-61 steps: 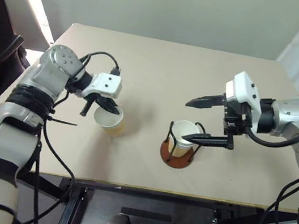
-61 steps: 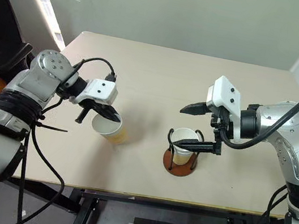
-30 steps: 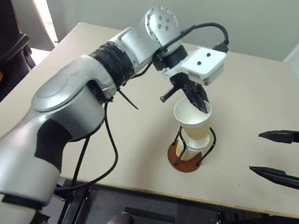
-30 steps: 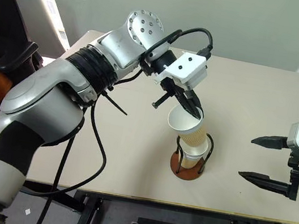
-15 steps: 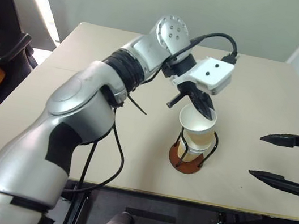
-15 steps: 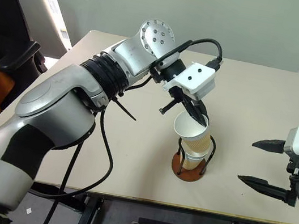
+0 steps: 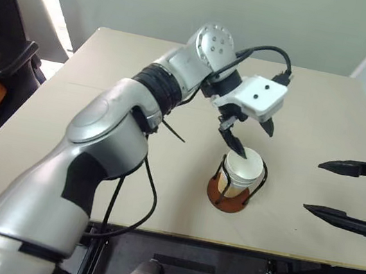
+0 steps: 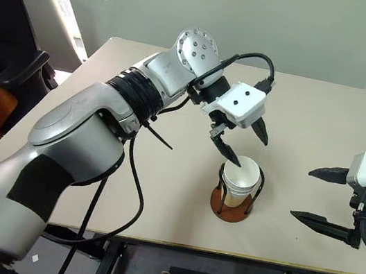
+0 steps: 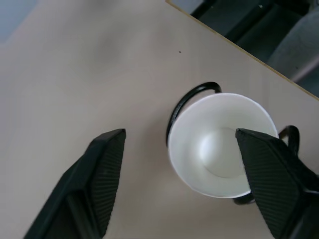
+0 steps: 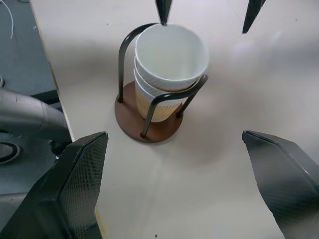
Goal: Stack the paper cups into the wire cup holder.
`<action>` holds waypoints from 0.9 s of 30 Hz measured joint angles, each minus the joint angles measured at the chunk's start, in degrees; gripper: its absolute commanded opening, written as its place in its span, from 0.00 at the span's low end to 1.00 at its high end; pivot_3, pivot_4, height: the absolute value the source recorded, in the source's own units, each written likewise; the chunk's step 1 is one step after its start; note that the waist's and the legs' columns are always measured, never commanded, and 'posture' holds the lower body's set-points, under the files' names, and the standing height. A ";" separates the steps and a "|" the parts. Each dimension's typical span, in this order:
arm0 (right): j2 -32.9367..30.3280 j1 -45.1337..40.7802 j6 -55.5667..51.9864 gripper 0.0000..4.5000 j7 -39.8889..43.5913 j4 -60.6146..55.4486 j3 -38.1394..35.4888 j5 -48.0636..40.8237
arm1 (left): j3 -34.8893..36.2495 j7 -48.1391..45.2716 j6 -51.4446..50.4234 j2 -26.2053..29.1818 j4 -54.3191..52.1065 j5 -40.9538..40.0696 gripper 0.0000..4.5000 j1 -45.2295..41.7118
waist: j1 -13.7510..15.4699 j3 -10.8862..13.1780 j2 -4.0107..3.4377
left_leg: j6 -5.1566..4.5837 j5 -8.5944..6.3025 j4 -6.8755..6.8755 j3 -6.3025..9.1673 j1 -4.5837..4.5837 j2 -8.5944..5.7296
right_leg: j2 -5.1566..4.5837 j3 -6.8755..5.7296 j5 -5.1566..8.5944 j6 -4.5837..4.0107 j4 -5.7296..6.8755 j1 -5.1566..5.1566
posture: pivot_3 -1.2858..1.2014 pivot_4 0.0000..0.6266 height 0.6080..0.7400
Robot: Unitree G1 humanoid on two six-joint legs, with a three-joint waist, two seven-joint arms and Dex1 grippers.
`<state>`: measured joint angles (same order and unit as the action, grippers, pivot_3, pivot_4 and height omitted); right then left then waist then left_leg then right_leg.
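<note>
My left gripper [image 7: 248, 135] hangs just above the wire cup holder [image 7: 232, 191], its jaws released and spread, one fingertip right at the near rim of the top cup, the other off to its far side. So the stack lies straight below these jaws, its long axis upright, and lifting clear looks like my next move. In the holder the paper cups [image 10: 167, 67] sit nested between the black wire loops; I count at least two rims. My right gripper [image 7: 348, 193] waits well apart over the bench [image 7: 94, 82], jaws wide and empty, pointing toward the holder.
</note>
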<state>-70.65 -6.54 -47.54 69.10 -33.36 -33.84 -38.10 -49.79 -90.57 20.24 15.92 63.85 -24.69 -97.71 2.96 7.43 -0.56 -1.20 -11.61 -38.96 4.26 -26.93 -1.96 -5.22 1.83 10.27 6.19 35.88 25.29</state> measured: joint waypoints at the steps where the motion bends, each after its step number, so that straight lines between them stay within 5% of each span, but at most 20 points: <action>1: -0.06 -1.46 0.89 1.00 -0.44 1.08 2.11 0.17 | 1.38 0.00 -0.29 0.68 0.31 0.47 0.83 0.02 | -0.18 0.00 -0.01 | 0.00 0.00 0.00 -0.02 0.01 0.00 | 0.01 0.00 0.00 0.00 -0.01 0.00 | 0.52 0.24 1.00; 5: -0.02 -7.50 3.69 1.00 -1.84 6.45 10.61 1.44 | 6.74 -0.02 -2.41 7.40 -1.44 2.48 0.83 2.68 | -0.83 -0.16 -0.26 | -0.01 0.00 -0.01 -0.08 0.09 0.03 | 0.03 0.03 0.04 0.05 0.02 0.01 | 0.52 0.24 1.00; 13: 0.71 -18.02 11.88 1.00 2.81 21.45 21.08 4.70 | 11.44 -0.11 -20.33 42.24 -30.08 -2.86 0.83 28.47 | -2.19 -0.27 -0.42 | -0.04 -0.02 -0.05 -0.08 -0.06 0.01 | 0.43 -0.16 0.12 -0.07 0.03 0.31 | 0.52 0.24 1.00; 17: 2.59 -22.28 14.53 1.00 5.00 27.74 23.34 5.40 | 21.49 0.60 -29.98 51.97 -43.94 -6.19 0.83 42.60 | -1.45 -0.28 -0.40 | -0.06 -0.03 -0.06 0.15 0.02 -0.03 | 0.12 -0.13 0.51 -0.85 0.07 0.15 | 0.52 0.24 1.00; 22: 4.50 -23.13 15.43 1.00 6.16 33.11 25.70 7.03 | 36.54 6.24 -39.03 59.17 -50.93 -9.88 0.83 59.30 | -1.63 -0.30 -0.37 | 0.26 0.15 0.19 0.20 0.41 0.05 | 0.11 -0.17 0.60 -1.36 0.30 -0.03 | 0.52 0.24 1.00; 27: 6.45 -23.61 15.47 1.00 6.32 34.13 27.10 7.95 | 48.12 10.09 -42.47 59.68 -50.61 -9.79 0.83 68.04 | -2.00 -0.29 -0.37 | 0.33 0.25 1.05 0.17 1.09 0.11 | 0.08 -0.15 0.58 -1.72 0.50 -0.19 | 0.52 0.24 1.00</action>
<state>-64.20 -30.15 -32.07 75.42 0.77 -6.74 -30.15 -1.67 -80.48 -22.22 75.60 13.24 -34.48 -29.66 0.96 7.14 -0.93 -0.87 -11.36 -37.91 4.43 -25.84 -1.85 -5.15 1.68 10.85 4.47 36.38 25.09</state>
